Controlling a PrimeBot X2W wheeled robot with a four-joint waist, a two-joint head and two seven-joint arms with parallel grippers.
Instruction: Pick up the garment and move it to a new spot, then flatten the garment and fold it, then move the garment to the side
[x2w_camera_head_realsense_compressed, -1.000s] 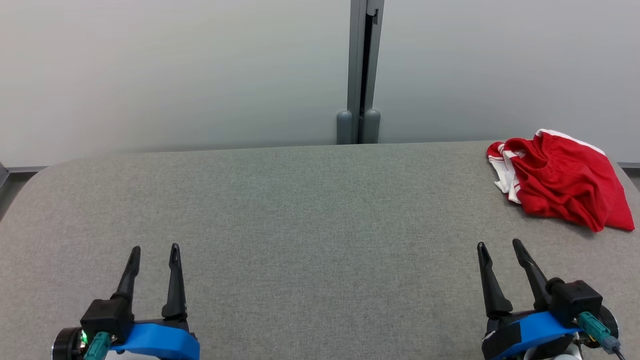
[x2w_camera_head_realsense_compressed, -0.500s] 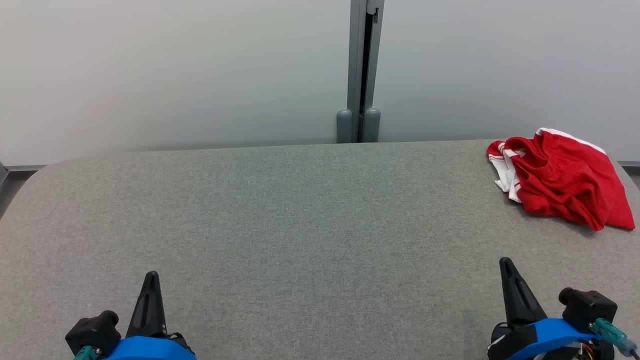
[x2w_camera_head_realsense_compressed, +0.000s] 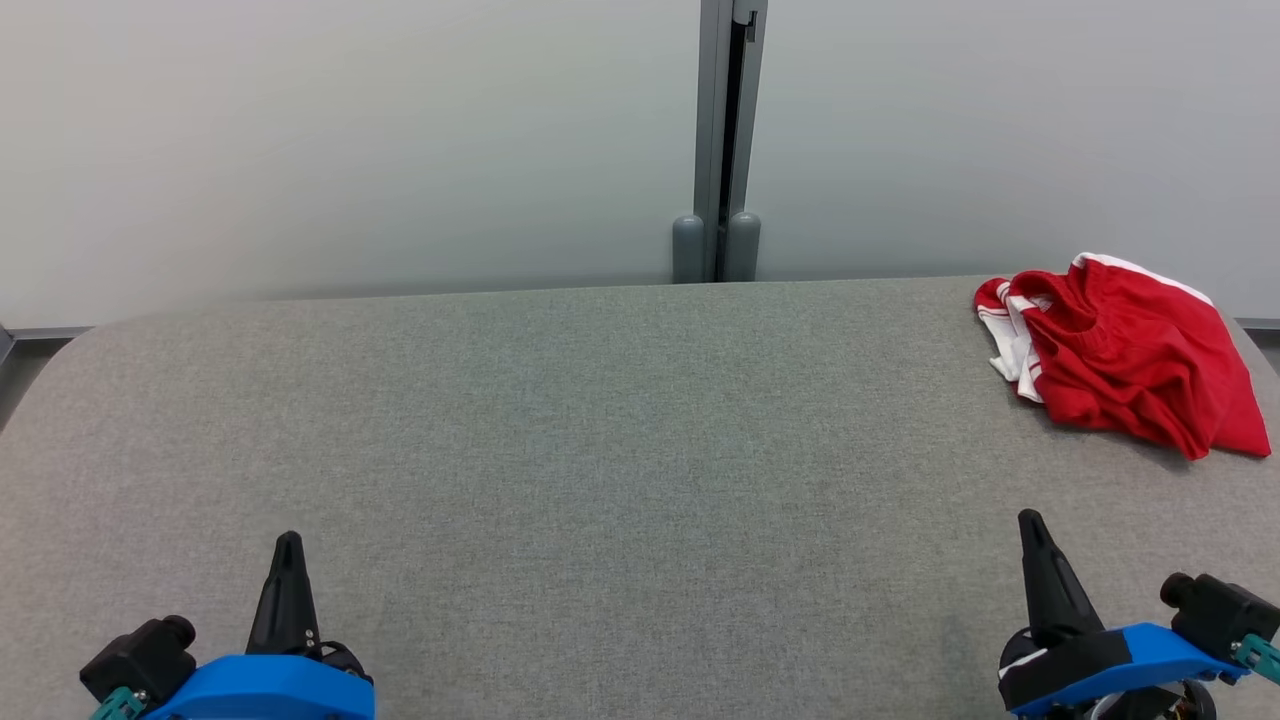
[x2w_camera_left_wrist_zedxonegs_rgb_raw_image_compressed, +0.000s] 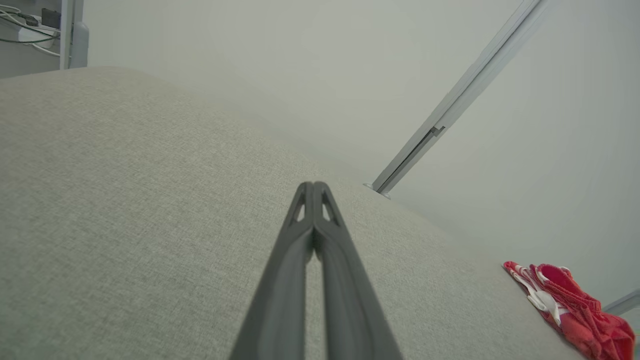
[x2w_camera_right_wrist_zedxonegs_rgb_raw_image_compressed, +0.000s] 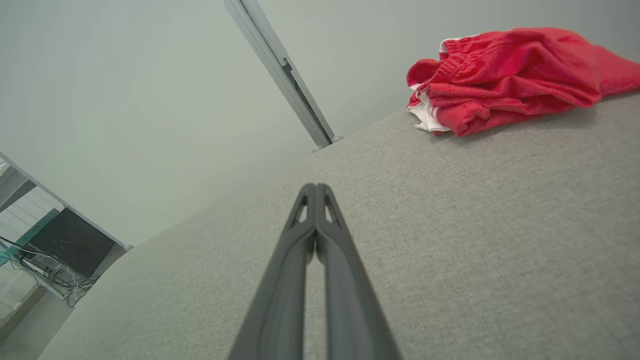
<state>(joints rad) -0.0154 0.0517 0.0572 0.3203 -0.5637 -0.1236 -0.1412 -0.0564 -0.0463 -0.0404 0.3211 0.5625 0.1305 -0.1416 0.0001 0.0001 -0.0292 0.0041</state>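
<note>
Garment (x2w_camera_head_realsense_compressed: 1120, 350): red with white trim, a crumpled heap at upper right of the head view. It lies on the grey table (x2w_camera_head_realsense_compressed: 600, 420) near the far right corner, close to the back edge. Not flattened, not folded. White stripes show on its left side. In the right wrist view it is at upper right, with a gathered waistband edge visible. In the left wrist view it is small, at the lower right corner and cut by the frame edge.

Left gripper (x2w_camera_head_realsense_compressed: 288, 542): lower left of the head view, clenched. Its fingers press together into one dark spike pointing up the frame, grasping nothing. In the left wrist view the fingertips meet, with a thin slit lower down and nothing in it. It is over bare table fabric; it does not touch the surface.

Right gripper (x2w_camera_head_realsense_compressed: 1027, 522): lower right of the head view, also clenched and empty, tips together in its own wrist view. It is well apart from the garment, which sits above it and to the right in the frame.

Both grippers have blue bodies at the bottom edge, with black connectors and teal plugs.

Background: a pale wall (x2w_camera_head_realsense_compressed: 350, 140) and a grey vertical post (x2w_camera_head_realsense_compressed: 722, 140) at top centre, with two rounded feet at the table's back edge. Cables (x2w_camera_right_wrist_zedxonegs_rgb_raw_image_compressed: 55, 280) and a dark panel (x2w_camera_right_wrist_zedxonegs_rgb_raw_image_compressed: 70, 242) show at lower left of the right wrist view.
</note>
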